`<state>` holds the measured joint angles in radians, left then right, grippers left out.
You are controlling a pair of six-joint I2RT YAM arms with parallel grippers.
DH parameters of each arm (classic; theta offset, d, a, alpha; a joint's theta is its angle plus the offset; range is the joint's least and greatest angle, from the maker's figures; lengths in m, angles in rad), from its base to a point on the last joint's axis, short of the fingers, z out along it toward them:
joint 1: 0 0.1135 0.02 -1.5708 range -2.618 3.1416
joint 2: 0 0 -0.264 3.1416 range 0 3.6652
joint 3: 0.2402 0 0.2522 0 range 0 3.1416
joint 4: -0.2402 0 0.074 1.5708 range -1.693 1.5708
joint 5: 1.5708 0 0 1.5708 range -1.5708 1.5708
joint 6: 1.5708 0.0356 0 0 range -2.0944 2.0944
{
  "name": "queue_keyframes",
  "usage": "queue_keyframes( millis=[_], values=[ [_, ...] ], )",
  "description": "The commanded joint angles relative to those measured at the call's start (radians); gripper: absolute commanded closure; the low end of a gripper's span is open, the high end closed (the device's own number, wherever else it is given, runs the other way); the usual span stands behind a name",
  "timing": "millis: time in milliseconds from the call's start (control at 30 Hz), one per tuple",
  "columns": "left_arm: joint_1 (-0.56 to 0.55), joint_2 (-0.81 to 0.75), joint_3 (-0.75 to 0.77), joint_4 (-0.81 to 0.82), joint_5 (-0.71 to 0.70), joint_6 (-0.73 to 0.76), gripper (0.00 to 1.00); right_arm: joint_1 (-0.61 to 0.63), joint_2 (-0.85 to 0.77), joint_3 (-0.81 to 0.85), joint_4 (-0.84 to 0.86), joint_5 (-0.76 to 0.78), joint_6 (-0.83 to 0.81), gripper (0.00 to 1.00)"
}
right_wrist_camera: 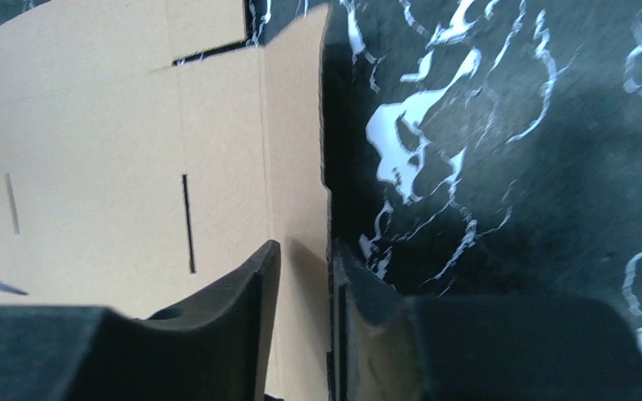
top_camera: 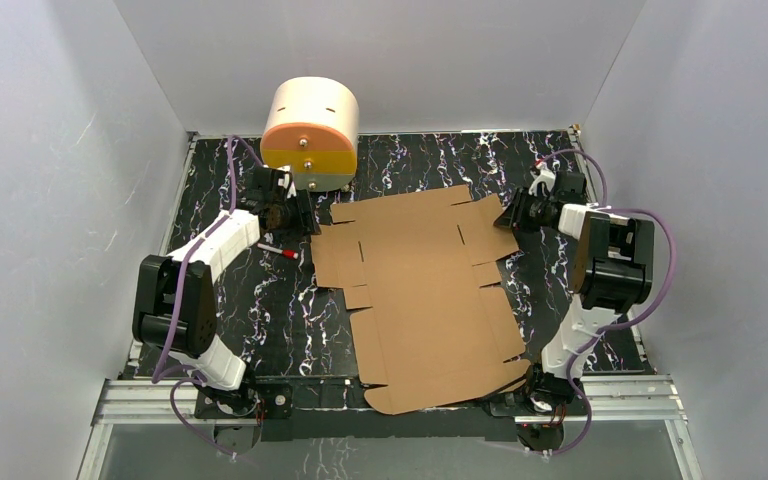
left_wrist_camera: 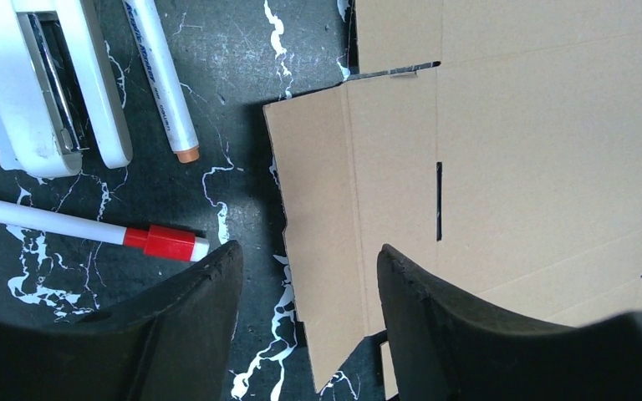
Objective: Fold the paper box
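Note:
The paper box (top_camera: 420,290) is a flat brown die-cut cardboard sheet lying unfolded on the black marbled table. My left gripper (top_camera: 300,215) is at its far left flap. In the left wrist view (left_wrist_camera: 309,267) it is open, the jaws wide apart and straddling the flap's outer edge (left_wrist_camera: 318,217) from above. My right gripper (top_camera: 510,213) is at the far right flap. In the right wrist view (right_wrist_camera: 303,267) the jaws stand narrowly apart, one finger over the cardboard (right_wrist_camera: 92,150) by the crease and the other just outside the flap's edge, which casts a dark shadow.
A cream cylinder (top_camera: 310,130) with an orange and yellow front stands at the back left. A white stapler-like tool (left_wrist_camera: 50,83), a white marker (left_wrist_camera: 163,75) and a red-capped marker (left_wrist_camera: 92,230) lie left of the sheet. White walls enclose the table.

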<state>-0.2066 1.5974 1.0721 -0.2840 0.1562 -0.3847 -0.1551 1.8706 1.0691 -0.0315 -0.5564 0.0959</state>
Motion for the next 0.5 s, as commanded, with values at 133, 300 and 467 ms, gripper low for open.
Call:
queue_keyframes(
  millis=[133,300,467],
  values=[
    [0.001,-0.041,-0.004,0.01,0.023,0.018,0.42,-0.01,-0.094,-0.12,0.012,-0.142,-0.018,0.95],
    [0.001,-0.059,0.005,0.03,0.051,-0.021,0.42,-0.01,-0.175,-0.208,0.023,-0.174,0.03,1.0],
    [0.004,-0.048,0.048,0.014,0.087,-0.047,0.42,-0.009,-0.248,-0.235,0.084,-0.189,0.139,1.0]
  ],
)
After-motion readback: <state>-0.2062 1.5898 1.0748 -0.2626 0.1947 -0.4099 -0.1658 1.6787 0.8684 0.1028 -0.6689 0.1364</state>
